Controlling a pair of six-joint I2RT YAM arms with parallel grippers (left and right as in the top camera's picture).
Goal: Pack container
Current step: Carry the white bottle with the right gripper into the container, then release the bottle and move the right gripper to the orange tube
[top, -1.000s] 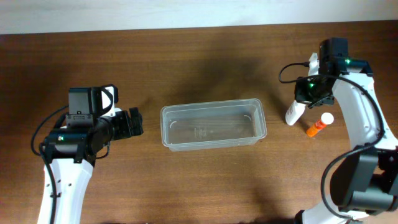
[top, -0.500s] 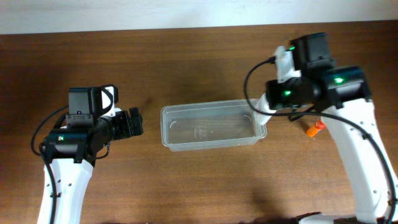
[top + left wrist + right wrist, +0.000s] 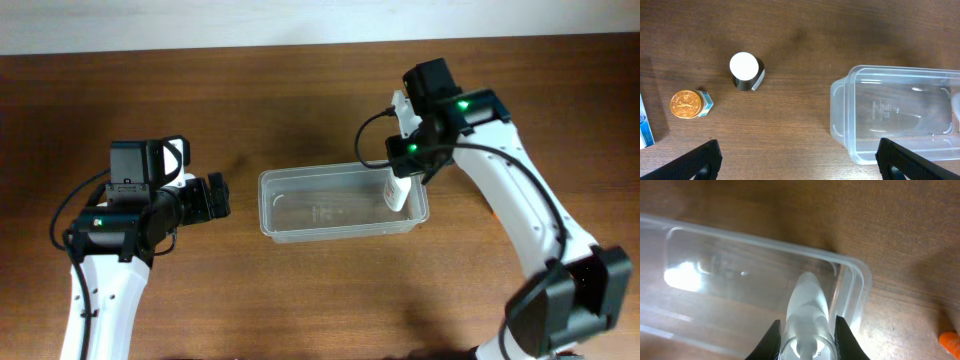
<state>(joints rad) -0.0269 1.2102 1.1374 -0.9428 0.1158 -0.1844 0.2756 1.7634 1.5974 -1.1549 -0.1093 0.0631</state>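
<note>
Right pincer (image 3: pixel 404 170) clamped on a white bottle (image 3: pixel 397 192).
The container (image 3: pixel 320 205) sits mid-frame on the wooden table (image 3: pixel 300 300); my bottle points down over its right end. My left pincer (image 3: pixel 215 197), fingers wide apart, lies left of it.

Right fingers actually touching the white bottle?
Touching. The right wrist view shows both right fingers pressed flush against the sides of the white bottle with no gap, its tip pointing down into the container.
</note>
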